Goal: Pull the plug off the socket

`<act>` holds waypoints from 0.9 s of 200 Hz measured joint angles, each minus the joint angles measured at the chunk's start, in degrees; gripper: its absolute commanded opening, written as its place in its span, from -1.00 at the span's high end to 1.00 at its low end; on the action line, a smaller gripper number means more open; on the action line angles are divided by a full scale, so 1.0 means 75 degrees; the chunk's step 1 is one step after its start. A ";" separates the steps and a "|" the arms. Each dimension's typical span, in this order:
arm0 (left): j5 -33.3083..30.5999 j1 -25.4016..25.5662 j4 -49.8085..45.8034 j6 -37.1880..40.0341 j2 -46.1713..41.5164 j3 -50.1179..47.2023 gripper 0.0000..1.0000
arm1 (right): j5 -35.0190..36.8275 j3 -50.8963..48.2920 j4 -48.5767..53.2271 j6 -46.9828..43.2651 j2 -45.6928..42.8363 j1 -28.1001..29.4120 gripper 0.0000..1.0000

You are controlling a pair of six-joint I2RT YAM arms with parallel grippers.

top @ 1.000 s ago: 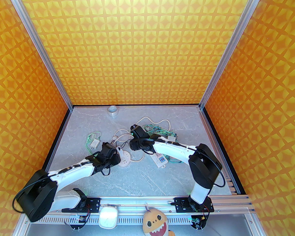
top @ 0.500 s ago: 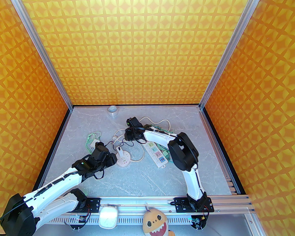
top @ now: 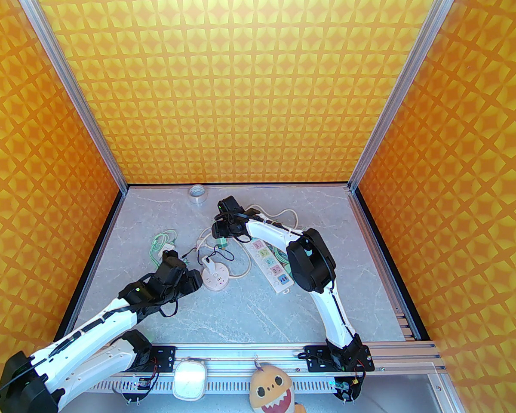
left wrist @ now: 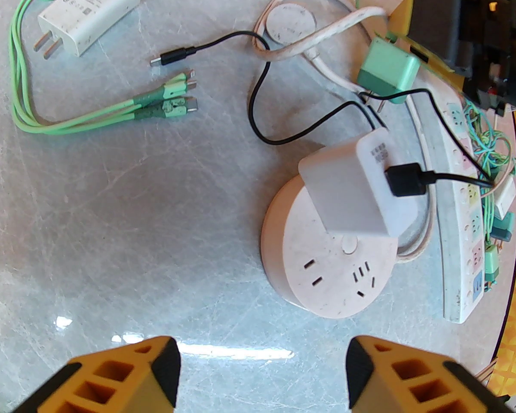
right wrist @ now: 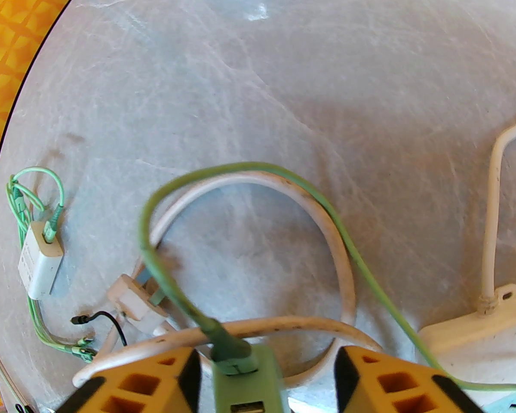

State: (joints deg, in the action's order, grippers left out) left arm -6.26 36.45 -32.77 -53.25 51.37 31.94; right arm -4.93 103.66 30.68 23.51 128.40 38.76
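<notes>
A green plug [left wrist: 387, 73] with bare prongs sits free of any socket, on a white cable just past the long white power strip [top: 268, 265]. My right gripper [right wrist: 264, 368] is open around it, with a gap on each side of the green plug [right wrist: 245, 385]; its green cord loops away. In the top view the right gripper [top: 223, 235] hovers over the plug [top: 222, 243]. My left gripper [left wrist: 262, 355] is open and empty, just short of the round white socket [left wrist: 331, 269], where a white charger [left wrist: 357, 192] with a black cable is plugged in.
A white charger [left wrist: 90, 11] with green multi-tip cables lies at the left. Tangled green cords [left wrist: 494, 153] pile beyond the power strip. A tape roll [top: 197, 192] stands by the back wall. White cable loops [right wrist: 284, 213] cross the middle of the table.
The right arm swung left and farther back with the green plug, then opened its jaws. The left gripper drew back off the round socket and opened.
</notes>
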 measured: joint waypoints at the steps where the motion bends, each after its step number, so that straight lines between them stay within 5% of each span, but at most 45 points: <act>1: 0.0000 0.0000 0.0000 0.0000 0.0000 0.0000 -0.37 | 0.0000 -0.0035 0.0000 0.0000 -0.0026 0.0000 -0.28; 44: -0.0041 0.0000 -0.0003 0.0114 0.0108 0.0003 -0.41 | 0.0052 -0.1402 -0.0099 0.0009 -0.1443 0.0000 -0.58; 53: -0.0041 0.0000 -0.0003 0.0137 0.0157 0.0009 -0.43 | 0.0050 -0.1763 -0.0201 0.0009 -0.1894 0.0000 -0.96; 116: -0.0070 0.0000 0.0114 0.0224 0.0627 0.0245 -0.46 | -0.0152 -0.3984 -0.1227 0.0210 -0.3963 0.0090 -0.97; 180: -0.0481 0.0187 0.0338 0.0128 0.2457 0.1099 -0.39 | 0.0128 -0.6123 -0.1915 0.0522 -0.5199 0.0178 -0.97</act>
State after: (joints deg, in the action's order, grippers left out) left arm -9.87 37.85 -30.24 -52.29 69.80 40.18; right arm -3.97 57.74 16.32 27.42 89.41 40.10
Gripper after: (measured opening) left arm 0.707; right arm 0.984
